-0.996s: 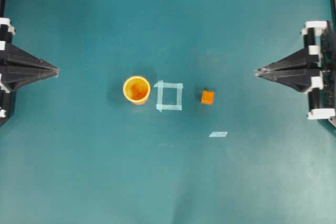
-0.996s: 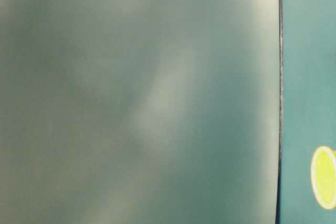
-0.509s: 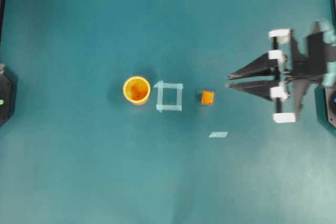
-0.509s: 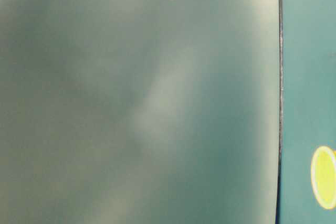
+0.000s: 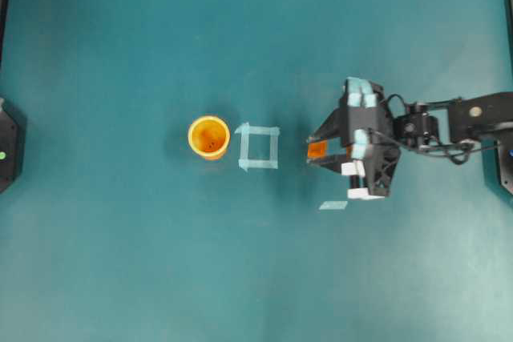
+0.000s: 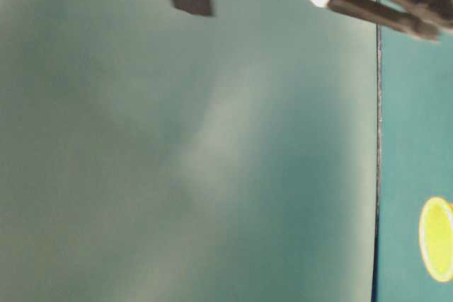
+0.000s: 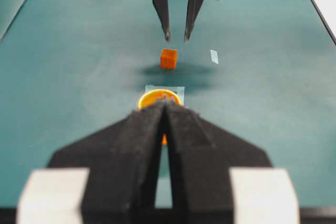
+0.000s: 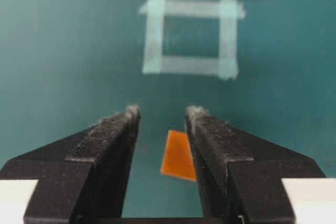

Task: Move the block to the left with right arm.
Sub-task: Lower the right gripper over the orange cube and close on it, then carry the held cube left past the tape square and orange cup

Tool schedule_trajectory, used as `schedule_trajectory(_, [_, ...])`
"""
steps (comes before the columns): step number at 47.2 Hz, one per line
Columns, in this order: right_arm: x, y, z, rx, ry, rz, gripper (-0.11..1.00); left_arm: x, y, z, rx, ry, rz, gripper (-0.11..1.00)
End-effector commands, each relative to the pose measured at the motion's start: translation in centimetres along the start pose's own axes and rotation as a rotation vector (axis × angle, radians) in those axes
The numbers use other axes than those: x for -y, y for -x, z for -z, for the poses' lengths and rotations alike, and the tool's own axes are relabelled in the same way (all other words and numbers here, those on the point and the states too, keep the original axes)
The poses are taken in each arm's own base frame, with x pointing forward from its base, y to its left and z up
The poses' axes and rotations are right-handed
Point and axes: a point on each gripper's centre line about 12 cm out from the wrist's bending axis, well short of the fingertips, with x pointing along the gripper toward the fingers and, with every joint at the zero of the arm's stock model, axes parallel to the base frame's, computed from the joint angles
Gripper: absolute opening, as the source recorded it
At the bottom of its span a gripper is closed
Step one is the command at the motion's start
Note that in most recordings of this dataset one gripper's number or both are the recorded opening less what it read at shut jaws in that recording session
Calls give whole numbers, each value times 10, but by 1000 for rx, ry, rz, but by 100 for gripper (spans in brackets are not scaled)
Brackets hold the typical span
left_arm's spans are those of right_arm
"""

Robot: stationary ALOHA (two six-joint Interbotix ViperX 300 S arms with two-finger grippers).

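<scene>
The overhead view is evenly and brightly lit, with soft shadows cast beside the cup (image 5: 209, 136) and below the right gripper (image 5: 309, 150). The table-level view is washed out and heavily blurred. In both wrist views the near fingers are rendered out of focus.

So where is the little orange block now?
From overhead, the block sits right of the tape square, between the right gripper's open fingers.

cup (image 5: 209, 136) left, tape square (image 5: 259, 147) middle, block (image 5: 317, 150) right
</scene>
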Motion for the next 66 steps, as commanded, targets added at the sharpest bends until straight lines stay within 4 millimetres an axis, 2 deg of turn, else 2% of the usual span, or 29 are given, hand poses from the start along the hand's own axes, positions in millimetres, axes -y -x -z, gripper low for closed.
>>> schedule_trajectory(1, [2,-6,-5,20,-16,7,49,0,0,-4,5,-3,-4,0])
schedule_trajectory(14, [22,-9,9,6,-81,59,53,0,-1,-3,3,-10,-4,0])
schedule_trajectory(24, [22,-8,10,2,-165,69,60,0,-1,-3,-2,-15,-4,0])
schedule_trajectory(46, [14,-12,25,-62,-256,58,60,-1,-1,-1,-15,-25,-6,0])
schedule_trajectory(49, [14,-14,25,-67,-256,58,58,-1,-1,0,-17,-24,-6,0])
schedule_trajectory(53, [14,-15,25,-73,-253,58,50,-1,-1,0,-22,-24,-6,0])
schedule_trajectory(56, [14,-14,20,-59,-250,56,41,-1,-1,1,-28,-22,-5,0])
schedule_trajectory(58, [14,-12,13,-44,-250,53,40,-1,-1,0,-28,-22,-5,0])
schedule_trajectory(62, [13,-4,-10,-5,-245,44,40,-1,0,0,-25,-24,-6,0])
schedule_trajectory(63, [13,0,-21,12,-239,39,40,-1,0,-1,-23,-24,-6,0])
schedule_trajectory(66, [12,9,-41,22,-226,30,40,-1,0,-1,-20,-24,-6,0])
